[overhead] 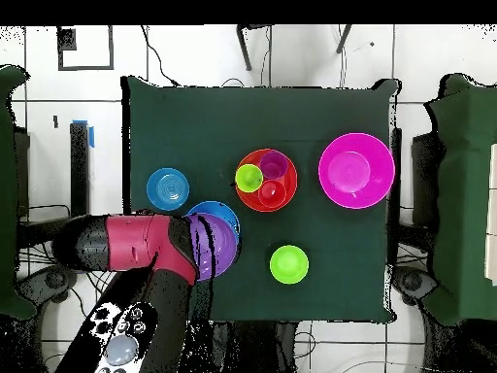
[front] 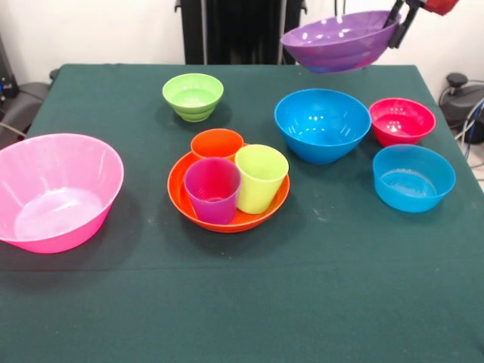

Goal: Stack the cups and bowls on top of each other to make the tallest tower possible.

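Claw [front: 398,23] mostly cut off up top, pinching the purple bowl's [front: 340,41] rim aloft; dark green tablecloth [front: 242,302] below, white wall behind.

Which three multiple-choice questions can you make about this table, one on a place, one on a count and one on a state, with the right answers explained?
1. Where do the three cups stand?
A. In the orange bowl
B. In the pink bowl
C. On the bare cloth

2. How many bowls rest on the table?
A. Four
B. Six
C. Eight

3. What is the state of the purple bowl?
A. Flat on the table
B. Upside down on the blue bowl
C. Held in the air by its rim

Answers:
1 A: the cups stand together inside the orange bowl.
2 B: pink, orange, green, blue, red and light blue bowls rest there.
3 C: the gripper pinches the rim of the purple bowl, which hangs tilted above the table.
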Available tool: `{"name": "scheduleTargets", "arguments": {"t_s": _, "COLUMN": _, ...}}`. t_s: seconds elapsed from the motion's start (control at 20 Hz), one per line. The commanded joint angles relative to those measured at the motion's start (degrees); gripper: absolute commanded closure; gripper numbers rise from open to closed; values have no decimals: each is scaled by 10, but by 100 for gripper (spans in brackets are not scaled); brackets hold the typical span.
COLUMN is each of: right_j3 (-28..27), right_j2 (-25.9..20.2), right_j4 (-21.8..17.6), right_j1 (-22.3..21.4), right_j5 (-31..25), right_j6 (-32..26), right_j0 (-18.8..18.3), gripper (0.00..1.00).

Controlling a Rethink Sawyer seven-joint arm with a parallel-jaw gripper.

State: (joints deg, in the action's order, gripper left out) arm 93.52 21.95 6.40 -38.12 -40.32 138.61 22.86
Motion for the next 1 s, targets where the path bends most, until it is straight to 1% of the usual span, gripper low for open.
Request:
{"name": "scheduleTargets", "arguments": {"t_s": 0.05, "right_j3": -33, "right_j2": -11, "right_j4": -38, "right_j1": -30, "right_j5": -61, "right_j6": 12, "right_j0": -7, "gripper": 100}}
{"name": "scheduleTargets", "arguments": {"t_s": 0.25, "right_j3": -52, "right_j2": -15, "right_j4": -36, "right_j1": -76, "right_j5": -145, "right_j6": -22, "right_j0": -20, "gripper": 100}}
{"name": "scheduleTargets", "arguments": {"t_s": 0.35, "right_j3": -58, "right_j2": -18, "right_j4": -38, "right_j1": -89, "right_j5": -171, "right_j6": -30, "right_j0": -25, "gripper": 100}}
{"name": "scheduleTargets", "arguments": {"t_s": 0.4, "right_j3": -60, "right_j2": -20, "right_j4": -41, "right_j1": -90, "right_j5": -174, "right_j6": -32, "right_j0": -28, "gripper": 100}}
{"name": "scheduleTargets", "arguments": {"t_s": 0.6, "right_j3": -63, "right_j2": -29, "right_j4": -47, "right_j1": -67, "right_j5": -139, "right_j6": -24, "right_j0": -42, "gripper": 100}}
{"name": "scheduleTargets", "arguments": {"t_s": 0.75, "right_j3": -87, "right_j2": -29, "right_j4": -59, "right_j1": -46, "right_j5": -145, "right_j6": -21, "right_j0": -52, "gripper": 100}}
{"name": "scheduleTargets", "arguments": {"t_s": 0.9, "right_j3": -114, "right_j2": -24, "right_j4": -76, "right_j1": -9, "right_j5": -130, "right_j6": -22, "right_j0": -66, "gripper": 100}}
{"name": "scheduleTargets", "arguments": {"t_s": 1.0, "right_j3": -142, "right_j2": -20, "right_j4": -87, "right_j1": 14, "right_j5": -137, "right_j6": -20, "right_j0": -77, "gripper": 100}}
